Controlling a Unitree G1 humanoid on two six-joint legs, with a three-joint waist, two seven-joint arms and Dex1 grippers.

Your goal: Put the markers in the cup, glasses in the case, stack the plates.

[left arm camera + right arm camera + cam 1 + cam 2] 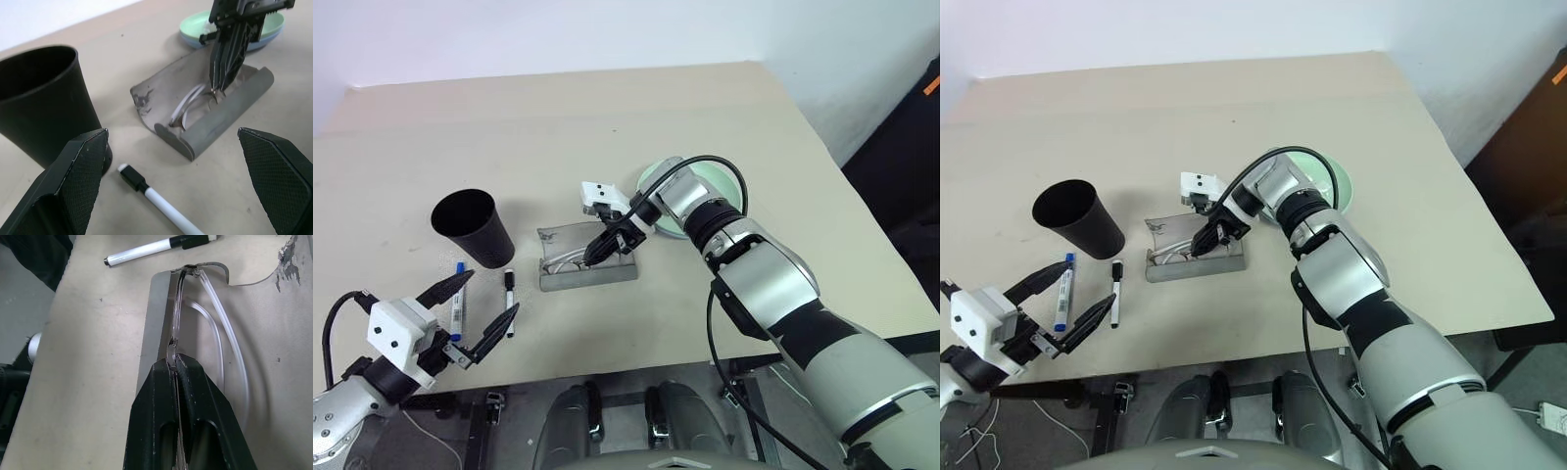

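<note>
The grey case [607,271] lies open at mid-table with the clear-framed glasses [177,308] inside it. My right gripper [173,360] reaches down into the case and is shut on the glasses' frame. To its left stands the black cup [470,227]. The blue-capped marker [458,266] and the black-capped marker [509,291] lie on the table in front of the cup. My left gripper [489,296] hovers open near the front edge, over the two markers. Behind the right arm, the mint green plate [658,176] rests on the light blue plate [740,199].
The beige table [558,127] stretches away bare behind the cup and case. Its front edge [607,354] runs just this side of my left gripper's fingers. My right arm's black cable [705,162] arches over the plates.
</note>
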